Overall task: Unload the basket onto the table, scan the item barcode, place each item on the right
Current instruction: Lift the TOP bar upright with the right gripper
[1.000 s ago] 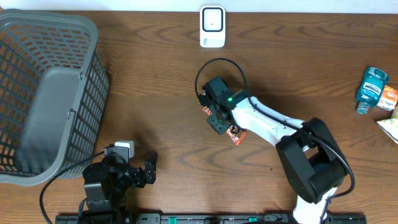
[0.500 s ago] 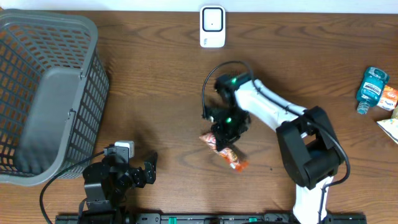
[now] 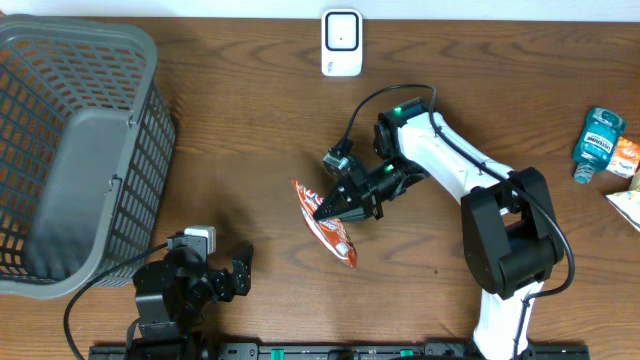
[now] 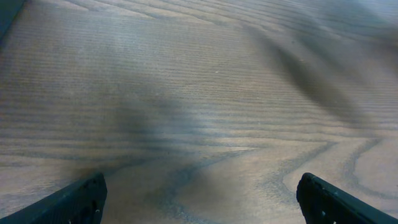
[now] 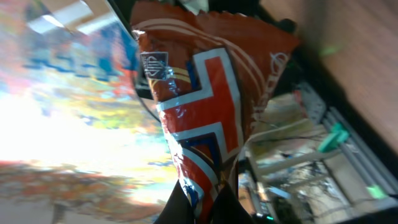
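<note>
We see the right fingers (image 3: 342, 203) clamped on the orange snack packet (image 3: 328, 228), seemingly clear of the tabletop (image 3: 250, 150), at 6 o'clock from the white scanner (image 3: 342, 42). The left fingers (image 4: 81, 198) gape wide, empty.

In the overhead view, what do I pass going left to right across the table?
From the left: grey plastic mesh basket → left gripper → orange snack packet → teal plastic bottle.
</note>
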Robot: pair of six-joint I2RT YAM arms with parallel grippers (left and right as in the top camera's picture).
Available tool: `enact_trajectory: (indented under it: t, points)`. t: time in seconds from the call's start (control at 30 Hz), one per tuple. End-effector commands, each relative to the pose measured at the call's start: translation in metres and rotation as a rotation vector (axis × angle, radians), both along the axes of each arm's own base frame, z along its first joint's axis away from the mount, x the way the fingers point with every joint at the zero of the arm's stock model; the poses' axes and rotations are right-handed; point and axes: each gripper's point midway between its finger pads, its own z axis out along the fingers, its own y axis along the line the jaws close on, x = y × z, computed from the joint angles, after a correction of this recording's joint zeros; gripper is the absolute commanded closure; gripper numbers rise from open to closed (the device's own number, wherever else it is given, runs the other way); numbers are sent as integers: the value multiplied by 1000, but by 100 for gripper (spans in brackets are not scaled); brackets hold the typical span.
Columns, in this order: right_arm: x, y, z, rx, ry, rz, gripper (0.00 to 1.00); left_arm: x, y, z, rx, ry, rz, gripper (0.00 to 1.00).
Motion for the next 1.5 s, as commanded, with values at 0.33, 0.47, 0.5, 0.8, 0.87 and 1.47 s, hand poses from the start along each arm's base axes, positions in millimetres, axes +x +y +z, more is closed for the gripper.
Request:
enact_trajectory:
  t: [0.33, 0.47, 0.5, 0.8, 0.87, 1.47]
  points:
    - [9, 6, 20, 85, 5, -63, 99, 0, 0, 0, -2, -1, 2, 2]
    - [7, 7, 20, 78, 19, -56, 99, 0, 0, 0, -2, -1, 2, 2]
    - [7, 8, 20, 67, 39, -57, 99, 0, 0, 0, -2, -1, 2, 2]
    - [-15, -8, -12, -97, -54, 99, 99, 0, 0, 0, -2, -1, 2, 2]
    - [-21, -11, -16, -130, -79, 135, 99, 0, 0, 0, -2, -1, 2, 2]
    - [96, -86, -59, -1045, -769, -203, 99, 0, 0, 0, -2, 0, 3, 2]
